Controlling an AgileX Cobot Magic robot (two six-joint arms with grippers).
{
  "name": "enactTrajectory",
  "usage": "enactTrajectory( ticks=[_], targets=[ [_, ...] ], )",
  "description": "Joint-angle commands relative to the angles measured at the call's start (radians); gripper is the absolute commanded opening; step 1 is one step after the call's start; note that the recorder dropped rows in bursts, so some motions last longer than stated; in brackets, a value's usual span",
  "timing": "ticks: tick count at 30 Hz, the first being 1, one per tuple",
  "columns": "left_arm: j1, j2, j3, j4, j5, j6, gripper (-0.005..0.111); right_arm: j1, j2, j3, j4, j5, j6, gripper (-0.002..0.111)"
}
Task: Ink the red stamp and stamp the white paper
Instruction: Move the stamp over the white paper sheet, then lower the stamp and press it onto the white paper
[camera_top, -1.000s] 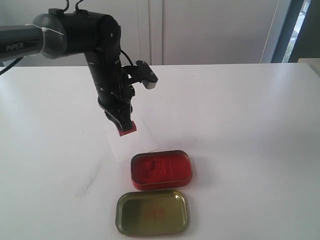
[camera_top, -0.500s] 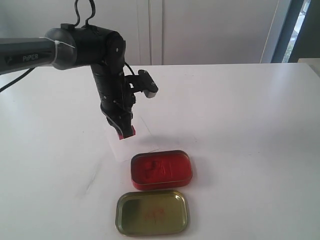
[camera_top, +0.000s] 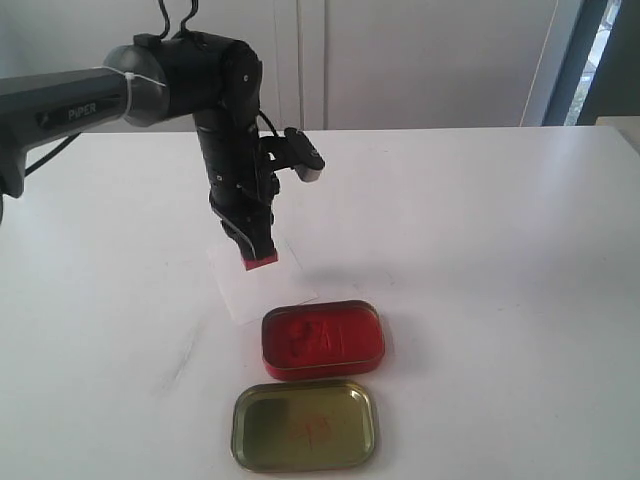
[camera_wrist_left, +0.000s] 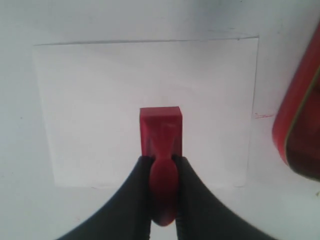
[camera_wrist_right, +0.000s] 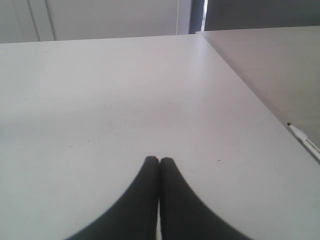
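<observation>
My left gripper (camera_top: 258, 250) (camera_wrist_left: 162, 162) is shut on the knob handle of the red stamp (camera_top: 262, 260) (camera_wrist_left: 160, 127). The stamp's block base points down over the white paper (camera_top: 248, 288) (camera_wrist_left: 95, 100), near the paper's middle. The base does not touch the sheet. In the left wrist view the paper looks blank around the stamp. My right gripper (camera_wrist_right: 159, 161) is shut on nothing above bare white table and does not show in the exterior view.
The open red ink tin (camera_top: 322, 340) (camera_wrist_left: 300, 125) sits just in front of the paper. Its gold lid (camera_top: 305, 425) lies nearer the front edge. A pen (camera_wrist_right: 305, 142) lies on the neighbouring table. A small red mark (camera_wrist_left: 263, 115) is on the table beside the paper.
The left arm has shifted a little to the right with the stamp still in its grip. The stamp dipped slightly, then came back up over the paper.
</observation>
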Motion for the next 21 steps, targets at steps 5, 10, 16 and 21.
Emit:
enactTrajectory(
  ticks=[5,10,16,21],
  targets=[
    [0.024,0.023,-0.040,-0.054,0.054,0.001,0.000,0.004,-0.004,0.005,-0.003,-0.015,0.001,0.000],
    [0.055,0.023,-0.040,-0.074,0.051,0.001,0.000,0.004,-0.004,0.005,-0.003,-0.015,0.001,0.000],
    [0.059,0.023,-0.040,-0.078,0.051,0.005,0.000,0.004,-0.004,0.005,-0.003,-0.015,0.001,0.000],
    [0.059,0.023,-0.040,-0.078,0.051,0.005,0.000,0.004,-0.004,0.005,-0.003,-0.015,0.001,0.000]
  ],
)
